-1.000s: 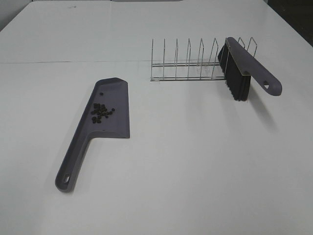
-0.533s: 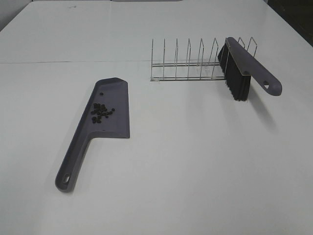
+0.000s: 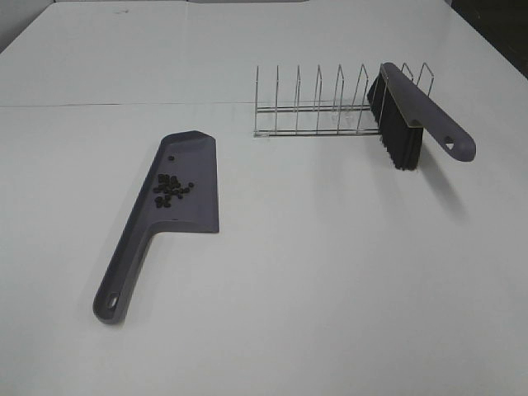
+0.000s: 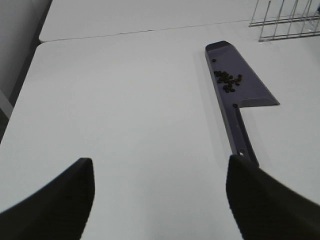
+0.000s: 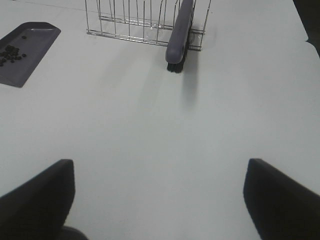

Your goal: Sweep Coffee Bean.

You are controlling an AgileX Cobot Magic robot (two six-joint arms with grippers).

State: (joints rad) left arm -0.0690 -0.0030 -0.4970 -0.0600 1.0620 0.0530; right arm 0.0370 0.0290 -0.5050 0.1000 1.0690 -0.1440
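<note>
The coffee beans [image 3: 170,190] lie in a small dark cluster on the blade of a purple-grey dustpan [image 3: 186,190] left of centre on the white table; its handle [image 3: 124,276] points toward the near edge. Beans [image 4: 228,80] and dustpan [image 4: 240,90] show in the left wrist view, and the beans [image 5: 10,54] in the right wrist view. A purple brush [image 3: 412,111] with black bristles rests in a wire rack [image 3: 322,107]. My left gripper [image 4: 160,195] is open and empty, well short of the dustpan. My right gripper [image 5: 157,200] is open and empty, far from the brush [image 5: 178,32].
The wire rack [image 5: 130,22] stands at the back, right of centre, with several empty slots. A seam [image 3: 124,105] crosses the white table behind the dustpan. The table's left edge [image 4: 30,75] shows in the left wrist view.
</note>
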